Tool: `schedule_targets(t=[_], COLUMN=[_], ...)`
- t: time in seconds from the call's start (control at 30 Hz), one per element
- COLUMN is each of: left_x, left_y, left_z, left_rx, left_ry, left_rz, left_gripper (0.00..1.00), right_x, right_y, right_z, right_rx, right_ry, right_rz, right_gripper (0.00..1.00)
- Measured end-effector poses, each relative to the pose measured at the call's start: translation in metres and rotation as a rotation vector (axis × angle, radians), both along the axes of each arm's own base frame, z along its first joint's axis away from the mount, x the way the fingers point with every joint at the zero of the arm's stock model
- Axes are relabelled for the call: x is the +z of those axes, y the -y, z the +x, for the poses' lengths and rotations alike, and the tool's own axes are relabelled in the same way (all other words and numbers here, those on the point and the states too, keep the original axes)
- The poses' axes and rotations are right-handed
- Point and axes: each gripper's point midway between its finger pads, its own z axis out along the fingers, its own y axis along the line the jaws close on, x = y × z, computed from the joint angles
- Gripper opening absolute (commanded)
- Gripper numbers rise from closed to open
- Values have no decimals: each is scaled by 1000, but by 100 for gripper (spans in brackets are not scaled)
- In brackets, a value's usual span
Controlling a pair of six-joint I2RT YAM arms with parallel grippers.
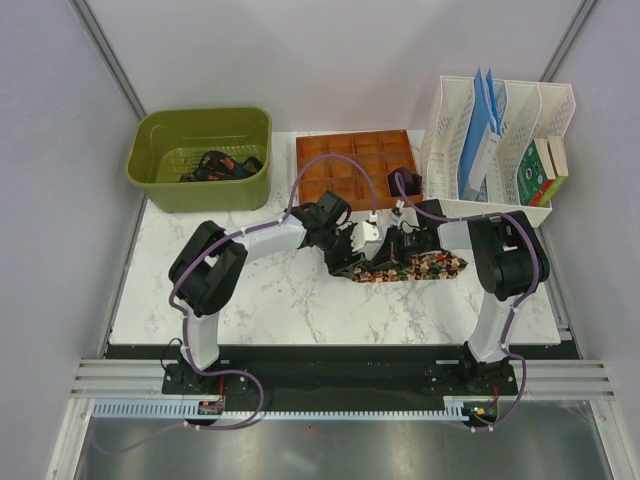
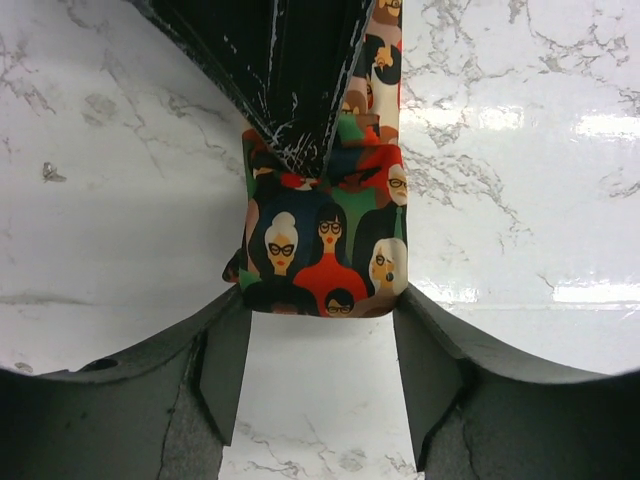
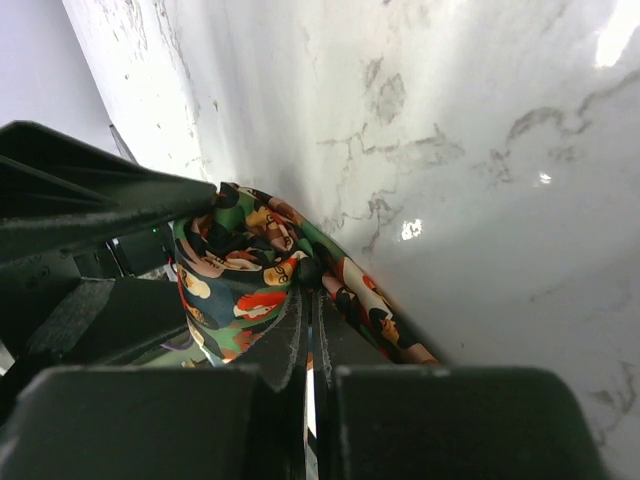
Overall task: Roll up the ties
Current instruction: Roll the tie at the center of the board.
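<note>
The speckled tie [image 1: 415, 267], printed with red, green and orange faces on black, lies on the marble table [image 1: 280, 300], its left end folded into a small roll [image 2: 322, 255]. My left gripper [image 2: 320, 312] is open, its fingertips on either side of the roll's near edge; from above it is over the tie's left end [image 1: 362, 243]. My right gripper [image 3: 310, 297] is shut on the tie fabric [image 3: 250, 270] at the roll and reaches in from the opposite side [image 1: 397, 250]. Its black fingers [image 2: 300, 100] show in the left wrist view.
A green bin [image 1: 160, 185] at the back left holds darker ties [image 1: 218, 166]. A brown compartment tray [image 1: 345, 165] stands behind the grippers with a dark roll [image 1: 401, 183] in one cell. A white file rack [image 1: 455, 120] with books is at the back right.
</note>
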Motion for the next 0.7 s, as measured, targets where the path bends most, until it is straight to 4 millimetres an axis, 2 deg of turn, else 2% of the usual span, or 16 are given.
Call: schedule_targets(t=[0.13, 0.33, 0.67, 0.7], left_x=[3, 11, 0, -1], left_y=[5, 22, 37, 38], left_z=[-2, -4, -6, -6], left_rx=[-11, -30, -39, -38], left_ry=[5, 25, 81, 88], left_rz=[-4, -11, 50, 60], left_gripper=[57, 54, 50, 48], right_x=[0, 0, 0, 0], right_y=[-4, -7, -8, -8], right_z=[-1, -1, -1, -1], right_rx=[0, -2, -8, -8], right_ry=[-2, -6, -14, -14], right_rz=[3, 1, 0, 0], right_gripper=[0, 0, 3, 4])
